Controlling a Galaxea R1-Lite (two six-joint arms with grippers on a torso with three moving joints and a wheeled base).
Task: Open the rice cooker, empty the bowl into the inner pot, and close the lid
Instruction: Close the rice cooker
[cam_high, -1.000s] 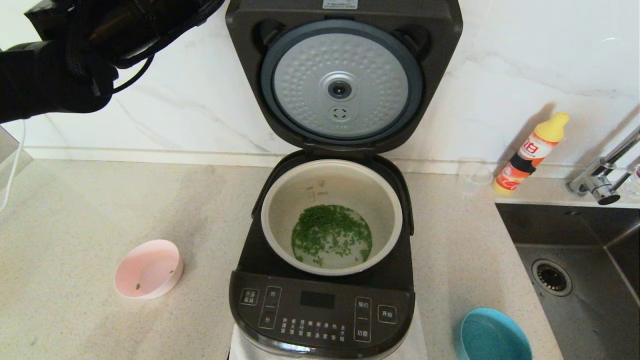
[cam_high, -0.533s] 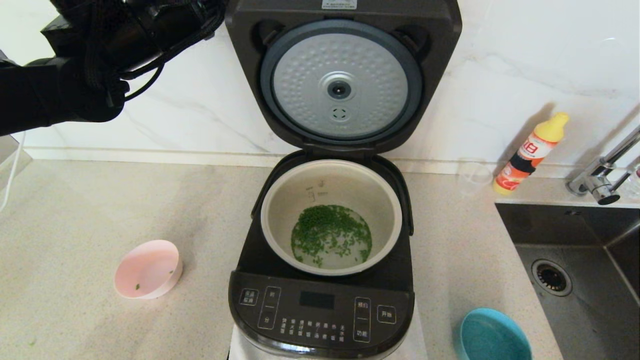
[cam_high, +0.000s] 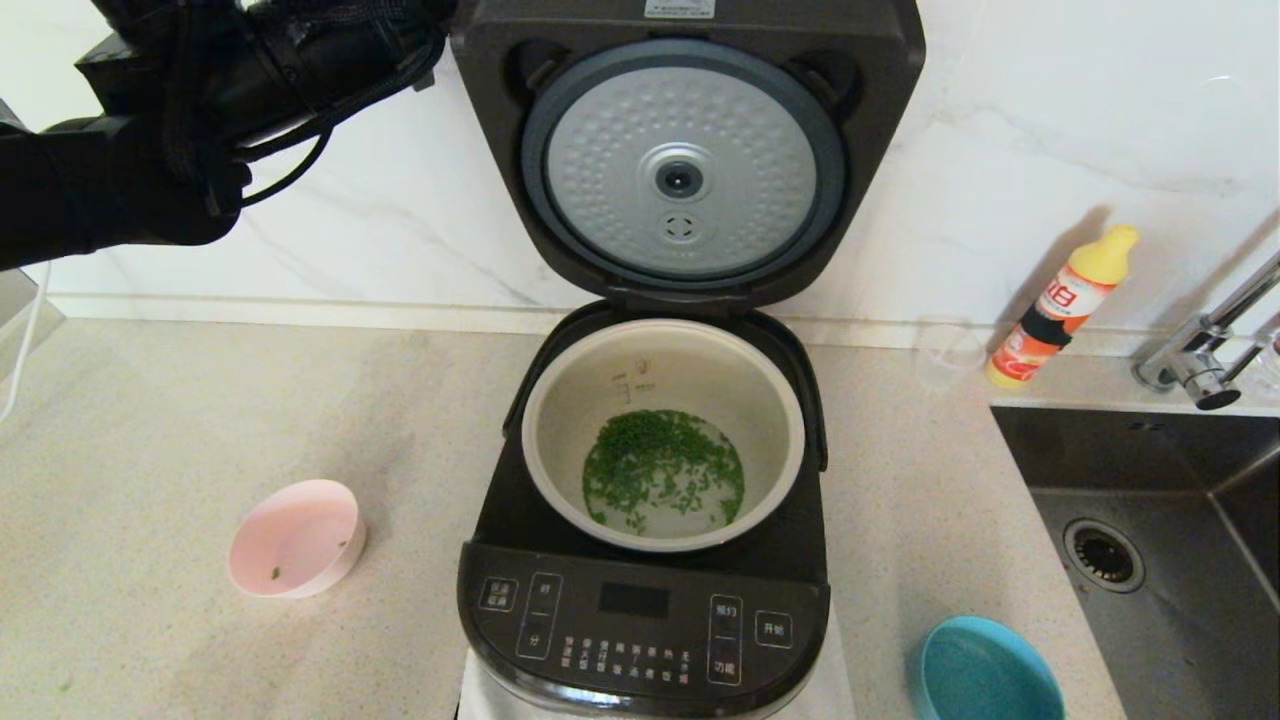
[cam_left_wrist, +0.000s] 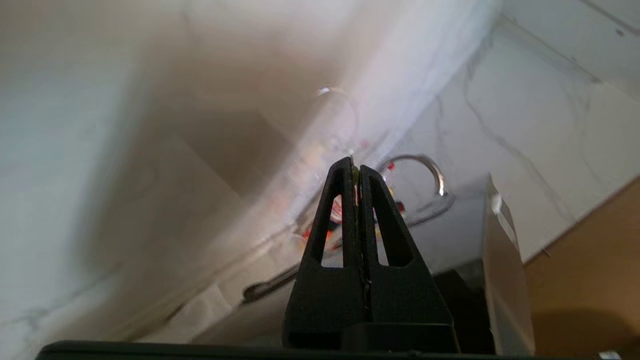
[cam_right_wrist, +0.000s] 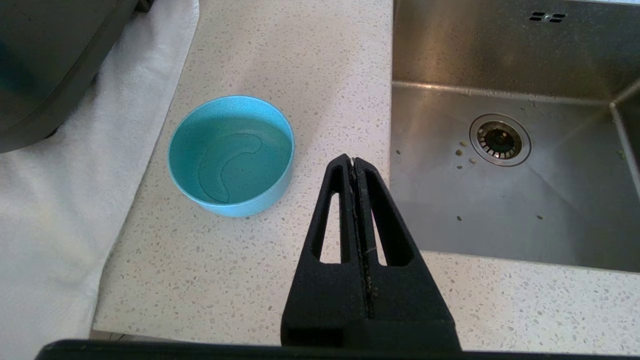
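Beside the raised lid (cam_high: 685, 150), left gripper (cam_left_wrist: 356, 167), fingers (cam_left_wrist: 336, 215) closed, empty.

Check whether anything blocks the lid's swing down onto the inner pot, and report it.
Nothing visible does. The lid stands upright and the inner pot below holds only green bits, well under its rim. The left pincer, shut, is raised beside the lid's upper left corner; the right pincer is above the counter by the blue bowl.
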